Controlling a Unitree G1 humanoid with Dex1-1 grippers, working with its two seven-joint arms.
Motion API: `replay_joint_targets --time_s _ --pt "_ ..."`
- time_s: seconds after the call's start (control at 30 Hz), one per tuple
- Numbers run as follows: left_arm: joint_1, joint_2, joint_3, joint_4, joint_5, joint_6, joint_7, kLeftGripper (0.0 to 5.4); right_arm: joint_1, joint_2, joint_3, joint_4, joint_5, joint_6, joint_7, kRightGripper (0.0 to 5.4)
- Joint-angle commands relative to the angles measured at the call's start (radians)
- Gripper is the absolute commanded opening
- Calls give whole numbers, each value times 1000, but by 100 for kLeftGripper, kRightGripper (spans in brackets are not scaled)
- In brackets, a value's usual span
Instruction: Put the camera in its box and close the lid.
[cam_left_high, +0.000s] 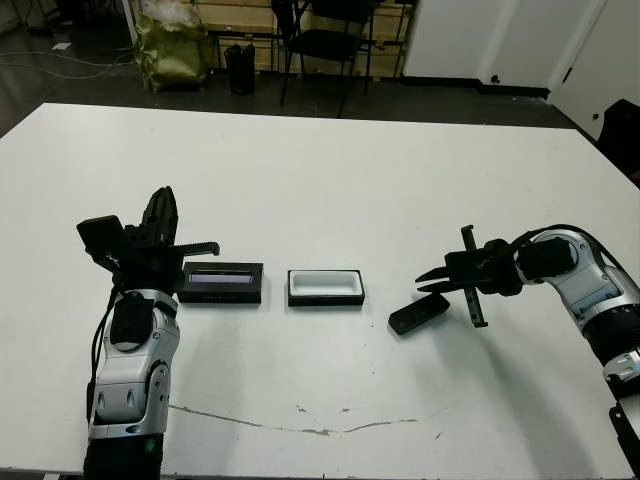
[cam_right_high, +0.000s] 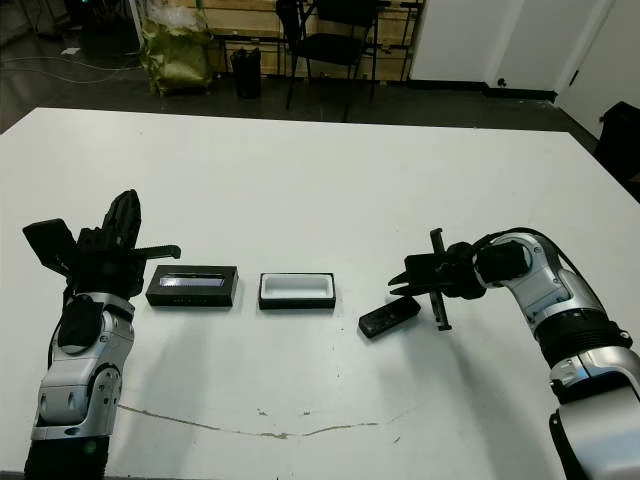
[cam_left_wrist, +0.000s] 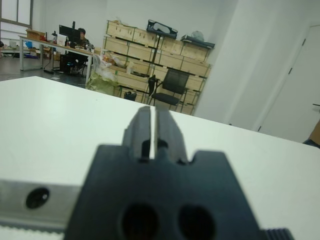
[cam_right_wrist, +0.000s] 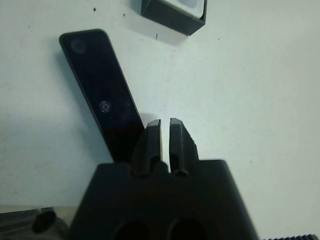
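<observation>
At centre frame the open box (cam_left_high: 325, 288) sits white-lined and empty on the bench (cam_left_high: 330, 180), the lid (cam_left_high: 221, 282) just left of it. The camera (cam_left_high: 418, 317) lies lower right of the box, beside the right gripper (cam_left_high: 440, 283), jaws closed on nothing, seemingly nearing a pickup. The left gripper (cam_left_high: 160, 215), jaws closed and empty, waits near the lid.
</observation>
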Motion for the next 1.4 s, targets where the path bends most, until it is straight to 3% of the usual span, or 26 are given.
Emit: replay_joint_targets --time_s 0.03,0.3,0.5,0.6,0.7,0.8,0.93,1.17,1.27,1.4 --pt "17 0 -4 3 9 16 5 0 24 -24 1 -22 -11 50 16 1" --pt "16 1 1 11 3 3 -6 0 98 -56 -11 -83 -18 63 -20 1" --pt "14 -2 3 14 3 2 -3 0 88 -44 -6 80 -35 -76 -67 1" --pt "12 1 7 26 -2 -11 -14 0 80 -42 0 165 -50 -190 -109 1" --pt "12 2 8 27 -3 -13 -19 0 75 -59 8 174 -75 -282 -151 1" --pt "11 -1 7 24 0 -9 -13 0 73 -86 17 109 -83 -289 -132 1" --pt "11 -6 10 25 -8 -14 -15 0 94 -118 21 6 -73 -237 -86 1" --pt "13 -1 3 12 10 2 -2 0 212 -177 -42 -353 -7 144 -3 1" --pt "11 2 2 16 15 -4 -3 0 242 -191 -54 -439 16 259 29 1" --pt "9 -3 5 9 9 7 2 0 277 -192 -76 -442 62 300 38 1"
